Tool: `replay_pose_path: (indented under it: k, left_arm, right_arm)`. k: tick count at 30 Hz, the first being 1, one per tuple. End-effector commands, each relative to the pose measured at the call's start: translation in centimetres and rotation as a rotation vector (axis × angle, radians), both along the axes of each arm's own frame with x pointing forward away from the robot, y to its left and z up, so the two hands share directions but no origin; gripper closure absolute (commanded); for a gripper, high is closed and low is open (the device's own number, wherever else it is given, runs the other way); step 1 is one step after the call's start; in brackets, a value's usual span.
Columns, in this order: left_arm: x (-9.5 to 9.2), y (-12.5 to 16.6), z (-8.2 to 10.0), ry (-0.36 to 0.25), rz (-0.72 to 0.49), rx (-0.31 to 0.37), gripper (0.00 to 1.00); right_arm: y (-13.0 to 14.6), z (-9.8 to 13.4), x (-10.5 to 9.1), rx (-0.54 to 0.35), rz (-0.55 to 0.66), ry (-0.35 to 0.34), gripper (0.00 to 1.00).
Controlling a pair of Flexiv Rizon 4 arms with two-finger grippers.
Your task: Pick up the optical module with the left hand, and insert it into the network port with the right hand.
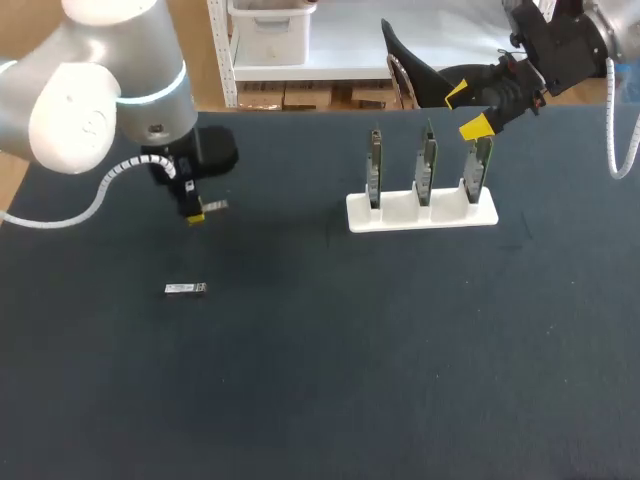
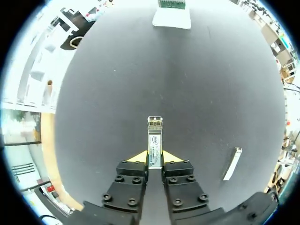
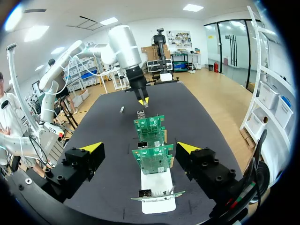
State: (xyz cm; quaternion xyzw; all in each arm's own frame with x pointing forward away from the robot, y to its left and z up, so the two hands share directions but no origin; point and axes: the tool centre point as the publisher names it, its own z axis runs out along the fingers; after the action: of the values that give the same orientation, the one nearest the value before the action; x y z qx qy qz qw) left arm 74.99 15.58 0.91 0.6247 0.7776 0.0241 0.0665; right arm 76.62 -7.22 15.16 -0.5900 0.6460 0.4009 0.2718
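Head view first: the left tool (image 1: 197,212) hangs over the dark worktop (image 1: 320,380), well off to the left of the white stand (image 1: 422,214). It's clamped on the optical module (image 1: 212,206), which pokes out sideways toward the stand. A second module (image 1: 186,289) lies flat on the worktop, a bit further left of the stand and nearer the camera. The stand carries three circuit boards (image 1: 427,165) upright in a row. The right tool (image 1: 466,110) sits just above and behind the stand's right-hand board, fingers spread, nothing in them. Left wrist view: the left tool (image 2: 154,158) pinches the module (image 2: 154,136) from both sides, with most of its length sticking out ahead toward the stand (image 2: 172,18) far across the worktop. The second module (image 2: 232,164) lies off beside the tool. Right wrist view: the right tool (image 3: 139,149) stands wide apart, with the boards (image 3: 152,159) lined up between and ahead of its fingers. Beyond the stand (image 3: 158,187) the left tool (image 3: 142,100) hangs, yellow tips down.
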Motion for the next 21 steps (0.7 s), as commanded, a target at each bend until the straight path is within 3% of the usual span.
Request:
replay_pose_path:
  k: [1, 6, 15, 21]
  left_arm:
    - [0.5, -0.3, 1.7, -0.059, 0.017, -0.037, 1.00]
    - [2.7, -1.6, 4.3, -0.131, 0.062, -0.130, 1.00]
    - [6.5, -6.2, 9.9, -0.236, 0.105, -0.410, 1.00]
    - [8.1, -9.8, 13.8, -0.264, 0.131, -0.626, 1.00]
  right_arm:
    - [0.0, 0.0, -0.1, -0.002, -0.003, -0.002, 0.00]
    - [0.0, 0.0, -0.1, -0.002, -0.003, -0.002, 0.00]
    - [0.0, 0.0, -0.1, -0.002, -0.003, -0.002, 0.00]
    - [0.0, 0.0, -0.1, -0.002, -0.003, -0.002, 0.00]
